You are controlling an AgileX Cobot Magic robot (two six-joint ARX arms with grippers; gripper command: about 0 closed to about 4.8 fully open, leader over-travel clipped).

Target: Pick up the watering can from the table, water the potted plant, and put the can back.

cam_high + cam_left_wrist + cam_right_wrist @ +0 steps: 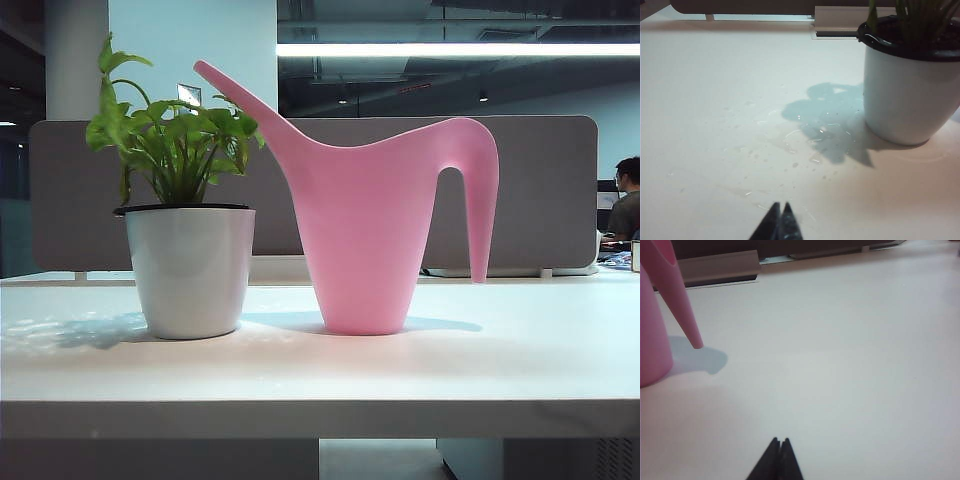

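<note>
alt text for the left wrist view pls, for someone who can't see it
The left pincer, its dark tips together and holding nothing, hangs low over the white table. Farther off stands the potted plant, in a glossy white pot with a black rim. Small water droplets lie in its shadow.

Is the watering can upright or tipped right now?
Upright: the watering can stands flat on the table beside the potted plant, untouched by either tool.

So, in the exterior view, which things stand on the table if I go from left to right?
potted plant → watering can. Both stand upright on the table; neither pincer shows in this view.
</note>
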